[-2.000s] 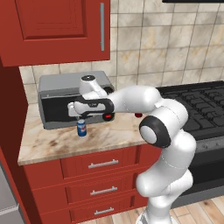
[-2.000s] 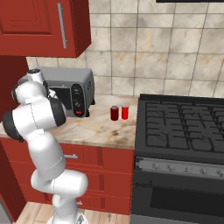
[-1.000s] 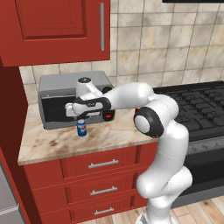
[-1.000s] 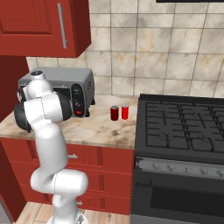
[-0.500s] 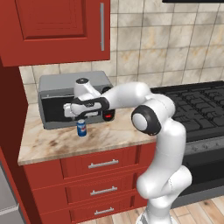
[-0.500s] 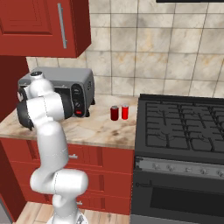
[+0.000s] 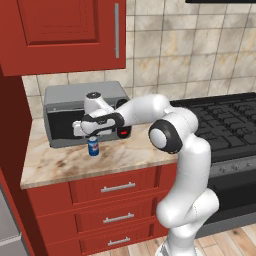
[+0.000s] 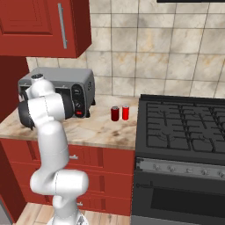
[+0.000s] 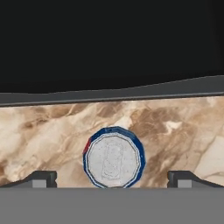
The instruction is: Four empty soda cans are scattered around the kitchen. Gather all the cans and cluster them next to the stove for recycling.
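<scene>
Poised over blue can, jaws spread wide, nothing held.
Fingertips of gripper in view near frame bottom; blue soda can upright on counter just before toaster oven. Elbow swung further left than before; can unmoved.

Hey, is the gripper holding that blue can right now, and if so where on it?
Nothing is held. The gripper is open above the blue can, its fingertips wide apart on either side of the can's top.

White glossy rounded arm links, dark grey joint caps.
</scene>
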Tool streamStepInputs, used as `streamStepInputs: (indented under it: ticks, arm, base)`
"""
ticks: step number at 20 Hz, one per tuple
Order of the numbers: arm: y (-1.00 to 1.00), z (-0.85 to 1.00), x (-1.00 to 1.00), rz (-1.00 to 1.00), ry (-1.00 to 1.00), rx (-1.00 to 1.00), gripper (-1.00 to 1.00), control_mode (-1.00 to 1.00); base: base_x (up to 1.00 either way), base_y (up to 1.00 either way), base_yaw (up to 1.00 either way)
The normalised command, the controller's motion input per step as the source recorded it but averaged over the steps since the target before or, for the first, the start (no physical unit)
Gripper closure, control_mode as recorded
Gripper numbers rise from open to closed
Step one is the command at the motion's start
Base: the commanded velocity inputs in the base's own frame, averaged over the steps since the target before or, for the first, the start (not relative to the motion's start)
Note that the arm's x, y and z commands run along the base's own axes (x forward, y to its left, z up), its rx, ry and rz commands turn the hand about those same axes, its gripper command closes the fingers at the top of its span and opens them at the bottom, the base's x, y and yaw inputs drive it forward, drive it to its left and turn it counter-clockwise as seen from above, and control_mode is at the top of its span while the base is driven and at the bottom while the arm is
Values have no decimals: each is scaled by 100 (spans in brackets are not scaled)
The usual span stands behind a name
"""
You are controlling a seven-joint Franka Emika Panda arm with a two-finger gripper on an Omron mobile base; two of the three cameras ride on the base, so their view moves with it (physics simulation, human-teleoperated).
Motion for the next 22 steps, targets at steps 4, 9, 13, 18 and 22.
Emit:
streamStepInputs:
  ticks: [4,9,13,18,22]
  arm:
    - [0,-6,7,0,0,0,-100,-100]
    - [0,-4,8,0,0,0,-100,-100]
    - [0,-2,8,0,0,0,-100,-100]
    - [0,-3,6,-1,0,0,-100,-100]
    - [0,-5,0,-1,0,0,-100,-100]
  base:
    - [0,0,0]
    - [0,0,0]
    - [0,0,0]
    - [0,0,0]
    - [0,0,0]
